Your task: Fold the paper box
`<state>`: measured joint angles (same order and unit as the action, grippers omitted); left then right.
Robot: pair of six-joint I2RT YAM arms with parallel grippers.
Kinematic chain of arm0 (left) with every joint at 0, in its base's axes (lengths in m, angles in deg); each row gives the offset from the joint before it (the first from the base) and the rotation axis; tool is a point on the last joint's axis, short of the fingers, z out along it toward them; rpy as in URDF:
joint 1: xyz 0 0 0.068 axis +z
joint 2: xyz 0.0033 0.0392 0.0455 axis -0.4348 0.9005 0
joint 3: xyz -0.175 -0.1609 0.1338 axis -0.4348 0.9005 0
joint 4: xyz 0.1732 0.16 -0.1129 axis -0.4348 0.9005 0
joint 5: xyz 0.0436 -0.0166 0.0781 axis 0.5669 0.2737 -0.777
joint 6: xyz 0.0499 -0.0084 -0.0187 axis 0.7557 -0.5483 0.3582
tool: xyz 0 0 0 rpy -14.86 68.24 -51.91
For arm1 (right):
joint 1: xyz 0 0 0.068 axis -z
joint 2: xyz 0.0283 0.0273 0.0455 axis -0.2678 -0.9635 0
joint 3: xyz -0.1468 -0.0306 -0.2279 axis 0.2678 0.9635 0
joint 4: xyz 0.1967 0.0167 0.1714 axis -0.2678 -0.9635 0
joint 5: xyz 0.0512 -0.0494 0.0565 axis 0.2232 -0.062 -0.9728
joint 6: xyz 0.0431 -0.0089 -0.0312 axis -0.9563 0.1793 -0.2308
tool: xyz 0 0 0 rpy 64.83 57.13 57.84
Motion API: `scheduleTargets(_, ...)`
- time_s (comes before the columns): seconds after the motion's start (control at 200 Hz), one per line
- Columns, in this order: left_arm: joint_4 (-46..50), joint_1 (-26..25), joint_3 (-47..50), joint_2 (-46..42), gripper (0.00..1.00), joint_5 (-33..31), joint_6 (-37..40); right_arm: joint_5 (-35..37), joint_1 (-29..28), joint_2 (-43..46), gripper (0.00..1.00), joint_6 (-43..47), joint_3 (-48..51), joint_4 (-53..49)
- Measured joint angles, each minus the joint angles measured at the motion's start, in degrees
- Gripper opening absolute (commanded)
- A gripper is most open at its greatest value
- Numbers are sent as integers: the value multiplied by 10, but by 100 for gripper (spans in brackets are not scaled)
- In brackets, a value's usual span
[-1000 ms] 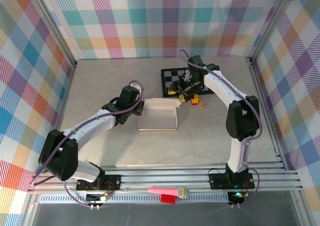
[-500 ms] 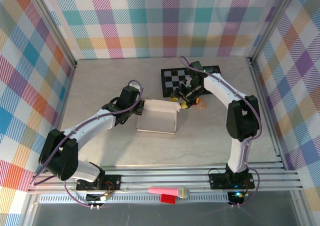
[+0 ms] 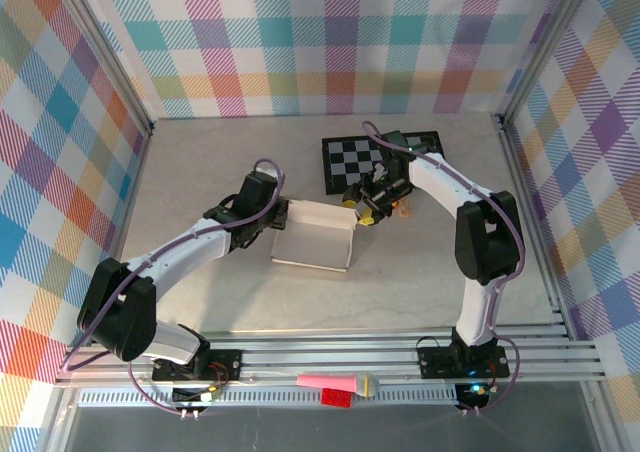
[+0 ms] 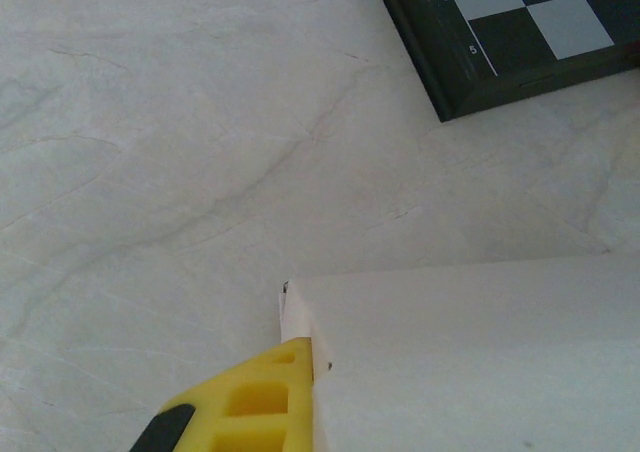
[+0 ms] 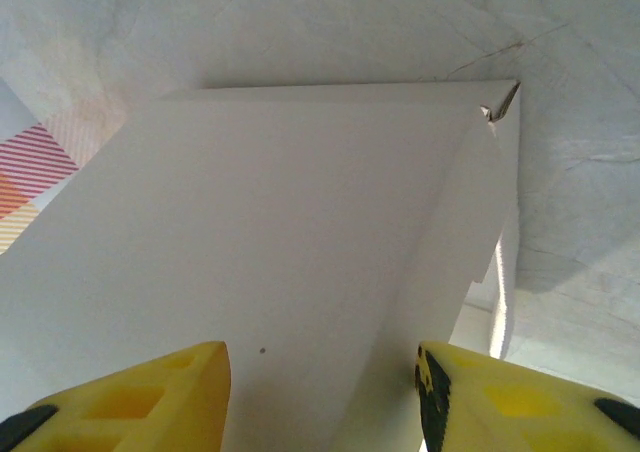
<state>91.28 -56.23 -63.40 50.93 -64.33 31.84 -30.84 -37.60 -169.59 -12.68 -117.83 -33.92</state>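
Cardboard, matte white and creased, forms the box [image 3: 315,238] at the middle of the marbled tabletop [image 3: 200,172], near the checkerboard [image 3: 350,157]. The right wrist view shows the yellow right fingers [image 5: 150,397] spread wide astride a panel. The left wrist view shows one left finger [image 4: 250,412] touching a corner, its grip unclear.

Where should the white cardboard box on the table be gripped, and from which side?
Probably the raised flap at the white cardboard box's far right corner, from the right, a finger either side: its panel lies broad and flat, so only thin edges fit the right gripper.
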Motion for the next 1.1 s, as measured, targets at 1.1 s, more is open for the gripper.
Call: scheduleTargets(1.1, -98, 3, 76, -23, 0, 4, -161, -2, -17, 31, 34, -61, 59, 66)
